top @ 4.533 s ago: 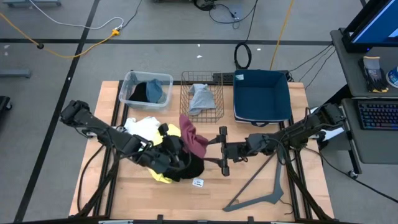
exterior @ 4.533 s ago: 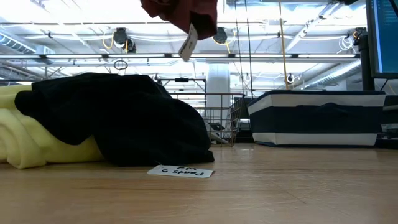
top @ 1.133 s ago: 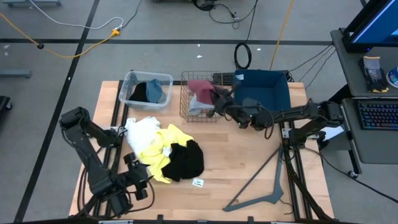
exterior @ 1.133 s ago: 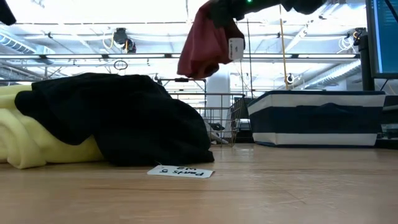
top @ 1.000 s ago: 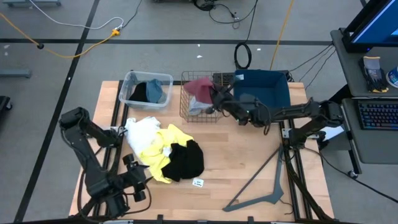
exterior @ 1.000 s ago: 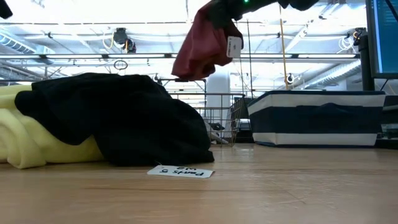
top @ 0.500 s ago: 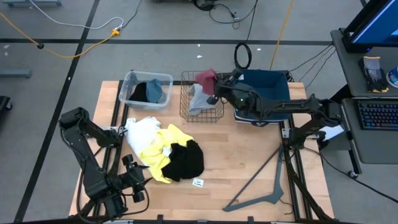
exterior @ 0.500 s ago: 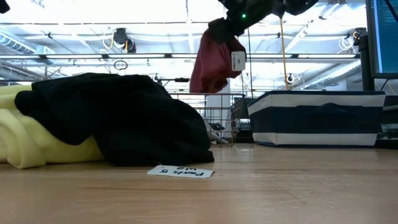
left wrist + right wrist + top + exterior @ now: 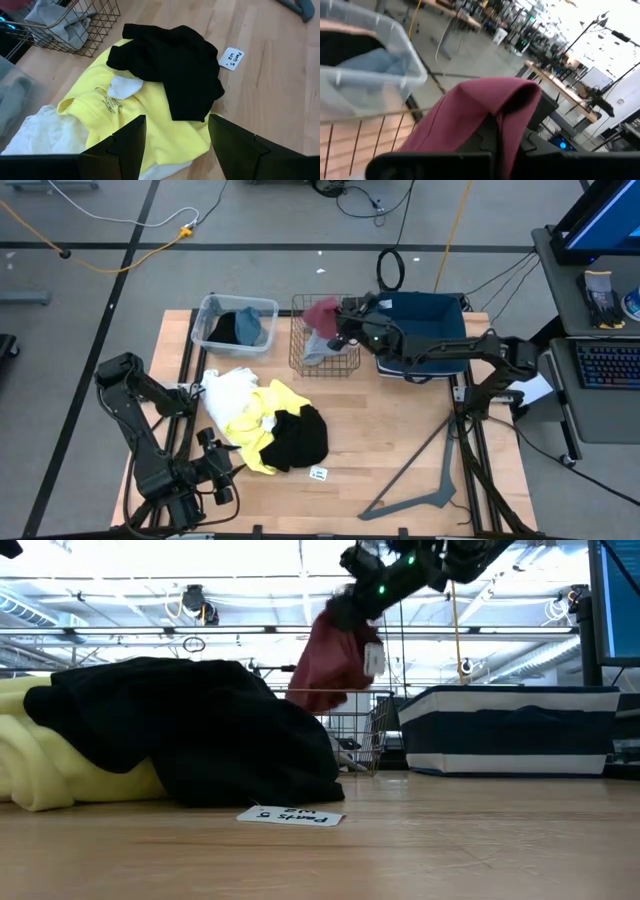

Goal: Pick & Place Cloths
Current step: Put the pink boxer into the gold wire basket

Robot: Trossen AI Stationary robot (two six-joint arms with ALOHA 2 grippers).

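My right gripper (image 9: 342, 318) is shut on a maroon cloth (image 9: 321, 311) above the far part of the wire basket (image 9: 347, 358). In the low view the cloth (image 9: 330, 665) hangs with a white tag (image 9: 374, 660) at its side. A grey cloth (image 9: 318, 343) lies in the basket. White (image 9: 226, 388), yellow (image 9: 262, 412) and black (image 9: 301, 436) cloths lie in a pile on the table's left half. My left gripper (image 9: 214, 480) waits open near the front left edge, above the table, with the pile ahead of its fingers (image 9: 127, 145). My right gripper pinches a bunched fold of the maroon cloth (image 9: 506, 102); the cloth drapes over the fingertips and hides the place of contact. The arm reaches in from the table's right, slanting down. The cloth hangs slack below the fingers (image 9: 352, 602), above the basket.
A clear plastic bin (image 9: 213, 308) with black and blue cloths stands just left of the basket. A dark blue fabric bin (image 9: 421, 340) stands to its right. A white label (image 9: 318, 474) and a grey angled bar (image 9: 420, 478) lie near the front.
My right gripper has carried the maroon cloth toward the table's far edge over the wire basket and has come down, now shut. The cloth has swung and now hangs lower, just above the basket.
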